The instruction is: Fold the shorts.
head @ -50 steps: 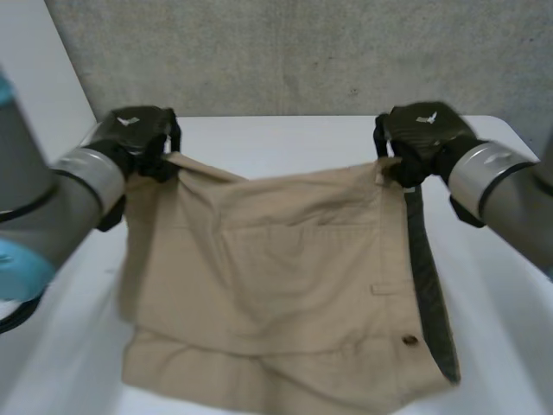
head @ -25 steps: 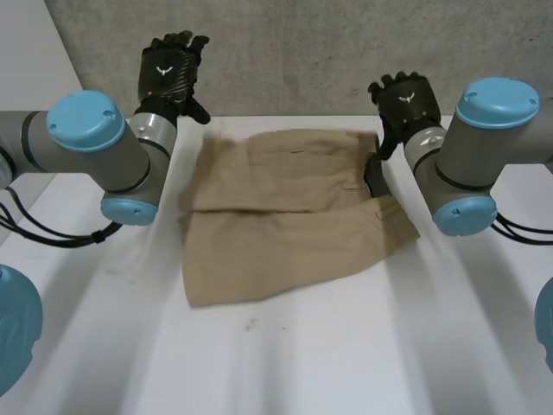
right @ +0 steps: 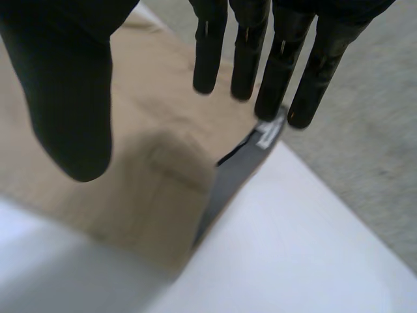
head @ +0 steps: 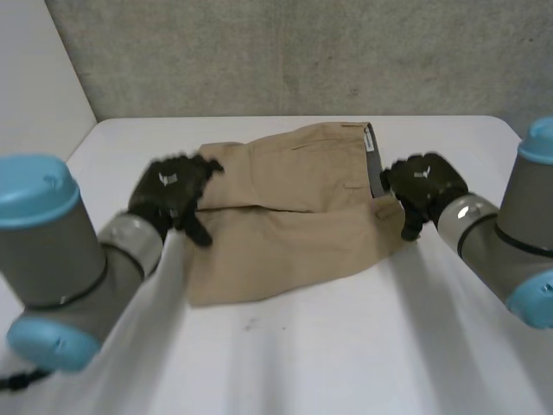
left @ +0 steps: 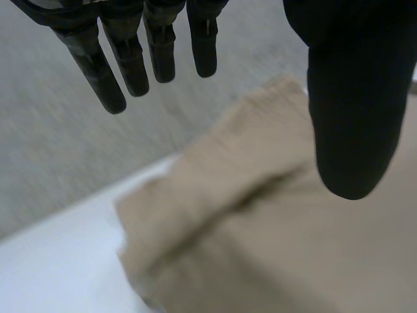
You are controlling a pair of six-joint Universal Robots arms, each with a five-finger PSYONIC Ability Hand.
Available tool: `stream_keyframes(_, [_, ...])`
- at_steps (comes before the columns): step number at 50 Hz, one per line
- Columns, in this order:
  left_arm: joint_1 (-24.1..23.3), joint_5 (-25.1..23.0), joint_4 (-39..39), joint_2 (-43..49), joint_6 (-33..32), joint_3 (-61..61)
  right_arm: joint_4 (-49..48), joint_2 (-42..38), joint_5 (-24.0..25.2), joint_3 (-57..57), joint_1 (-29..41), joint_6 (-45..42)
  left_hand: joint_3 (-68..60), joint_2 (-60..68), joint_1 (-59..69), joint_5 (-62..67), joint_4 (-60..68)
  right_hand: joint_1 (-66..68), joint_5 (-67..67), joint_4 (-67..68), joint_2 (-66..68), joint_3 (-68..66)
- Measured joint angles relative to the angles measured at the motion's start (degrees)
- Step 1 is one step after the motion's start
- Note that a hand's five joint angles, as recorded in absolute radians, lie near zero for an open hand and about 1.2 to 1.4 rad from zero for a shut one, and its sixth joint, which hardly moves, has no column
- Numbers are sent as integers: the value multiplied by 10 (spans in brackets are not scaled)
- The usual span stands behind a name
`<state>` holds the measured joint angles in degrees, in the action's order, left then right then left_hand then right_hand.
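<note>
1. On the white table (head: 285,354), toward its far side and between the two hands: tan shorts (head: 285,233), lying flat, folded over on themselves, one layer on another, with a fold line running across.
2. Dark waistband lining (head: 372,164) shows as a narrow strip along the shorts' edge nearest the right hand.
3. Left hand (head: 171,192): over the shorts' opposite edge, back of the hand up.
4. Left wrist view: fingers (left: 104,72) straight and close together, thumb (left: 352,117) set wide apart from them, nothing held in the gap. Folded tan cloth lies below the thumb and just past the fingertips. Bare table lies beside the cloth's corner. Cannot tell whether any tip touches the cloth.
5. Right hand (head: 423,183): at the waistband edge, just beside the dark strip, with its wrist over bare table.
6. Right wrist view: fingers (right: 273,78) straight, thumb (right: 65,98) held well away from them, grasping nothing. The dark lining runs under the fingertips. Tan cloth lies below the thumb and palm, white table on the fingers' other side.
7. Grey wall (head: 302,52) stands behind the table's far edge.
8. Both arms, grey with light-blue caps, come in from the near side, one on either side of the shorts.
</note>
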<state>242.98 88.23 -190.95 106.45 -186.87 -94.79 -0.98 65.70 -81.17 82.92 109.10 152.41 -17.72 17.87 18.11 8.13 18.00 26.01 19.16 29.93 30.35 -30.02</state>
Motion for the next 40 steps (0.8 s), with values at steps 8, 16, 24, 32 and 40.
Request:
stream_keyframes(8, [-42, 22, 32, -29, 0, -93, -4, -15, 63, 54, -24, -25, -47, 46, 40, 47, 45, 63, 69, 77, 74, -77])
stream_keyframes(16, [-55, 49, 28, 6, -1, -100, -6, -60, 73, 32, -28, -38, -54, 52, 44, 54, 52, 60, 69, 75, 72, -75])
stream_keyframes(24, [-48, 56, 22, 79, -2, -64, -5, -118, 74, -16, -27, -58, -54, 54, 48, 54, 53, 9, 16, 5, 8, -4])
stream_keyframes(32, [-39, 55, -1, 119, -3, -28, -5, -165, 72, -73, -26, -65, -82, 80, 80, 80, 81, 9, 17, 6, 7, -6])
stream_keyframes(40, [-38, 55, -32, 133, -15, -10, -6, -190, 70, -106, -25, -65, -98, 94, 94, 97, 98, 21, 35, 33, 24, -33])
